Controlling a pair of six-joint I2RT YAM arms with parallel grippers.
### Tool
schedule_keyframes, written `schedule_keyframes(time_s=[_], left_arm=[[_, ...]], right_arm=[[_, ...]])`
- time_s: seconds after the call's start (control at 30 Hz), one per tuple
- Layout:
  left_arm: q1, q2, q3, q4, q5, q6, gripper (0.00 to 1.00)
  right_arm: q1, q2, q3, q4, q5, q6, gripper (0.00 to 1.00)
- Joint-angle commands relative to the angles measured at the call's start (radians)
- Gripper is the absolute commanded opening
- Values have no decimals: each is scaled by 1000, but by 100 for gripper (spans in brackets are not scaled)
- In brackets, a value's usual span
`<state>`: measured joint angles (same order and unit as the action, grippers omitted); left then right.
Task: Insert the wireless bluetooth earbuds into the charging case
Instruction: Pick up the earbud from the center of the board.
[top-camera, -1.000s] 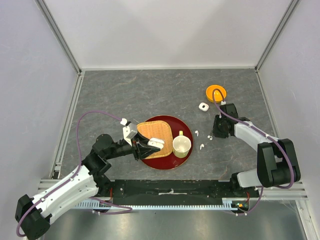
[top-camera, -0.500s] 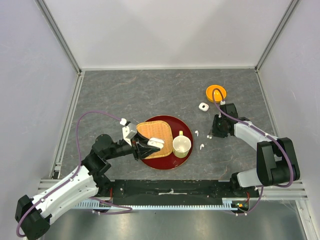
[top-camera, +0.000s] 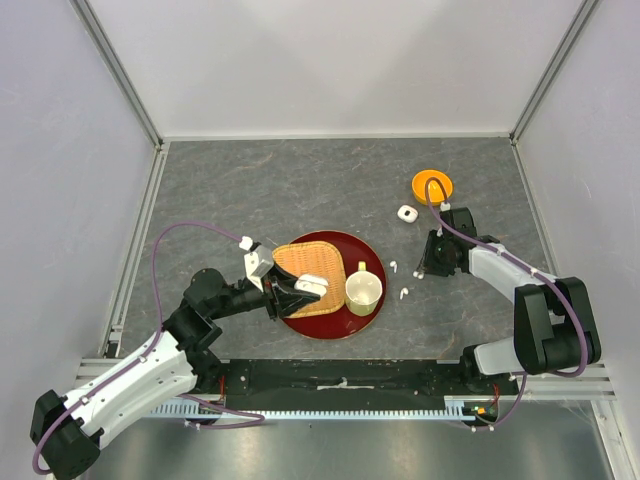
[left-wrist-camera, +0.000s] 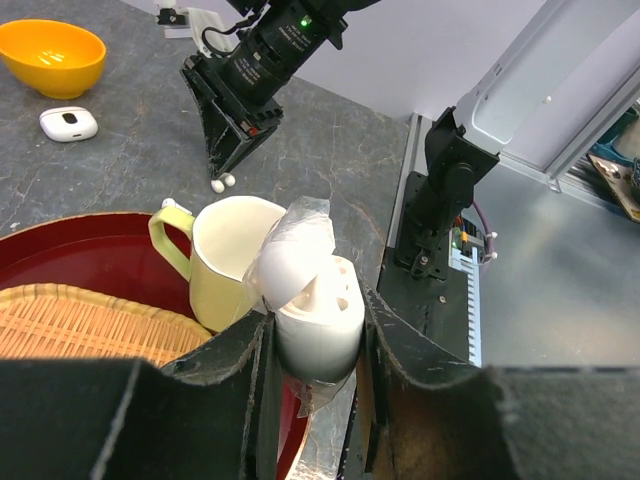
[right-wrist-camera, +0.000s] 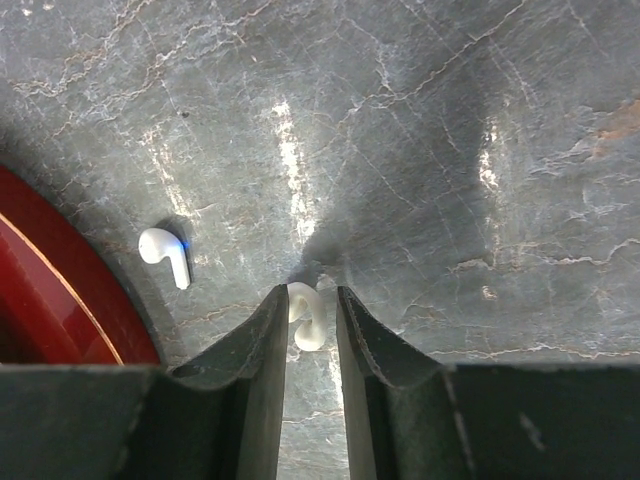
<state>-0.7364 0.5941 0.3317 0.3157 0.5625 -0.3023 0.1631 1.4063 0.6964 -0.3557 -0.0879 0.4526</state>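
Right gripper (right-wrist-camera: 310, 300) had narrowed around one earbud (right-wrist-camera: 305, 318), not yet clamped; pickup appeared imminent. Left gripper (left-wrist-camera: 315, 325) held the open charging case (left-wrist-camera: 320, 295).

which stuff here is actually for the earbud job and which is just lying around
For the job:
- open charging case, held in the left gripper
- earbud between the right gripper fingers
- loose earbud and another earbud on the table

Lying about:
- cream cup
- red tray
- wicker mat
- orange bowl
- closed white case
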Motion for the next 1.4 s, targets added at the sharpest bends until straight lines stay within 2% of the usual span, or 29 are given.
schedule_keyframes(time_s=[0.0,0.37,0.6,0.83,1.23,1.3,1.37], left_arm=[[-3,-4,4,37,-15,3,2],[-3,4,6,37,-12,5,2],[-3,3,1,37,-13,0,2],[-3,-1,3,37,-15,2,2],[-3,4,6,37,-12,-1,2],[-3,1,4,37,-13,-1,2],[-3,-2,6,37,-13,-3,2]], right_arm=[[0,-13,-21,-40,-26,1,32],[0,-20,-28,-43,-36,-3,27],[0,-21,-29,-46,-53,-8,21],[-2,-20,-34,-51,-72,-17,20],[1,2,-34,-49,-110,-31,7],[3,-1,-31,-48,-122,-34,1],[4,-18,-26,-45,-142,-40,0]])
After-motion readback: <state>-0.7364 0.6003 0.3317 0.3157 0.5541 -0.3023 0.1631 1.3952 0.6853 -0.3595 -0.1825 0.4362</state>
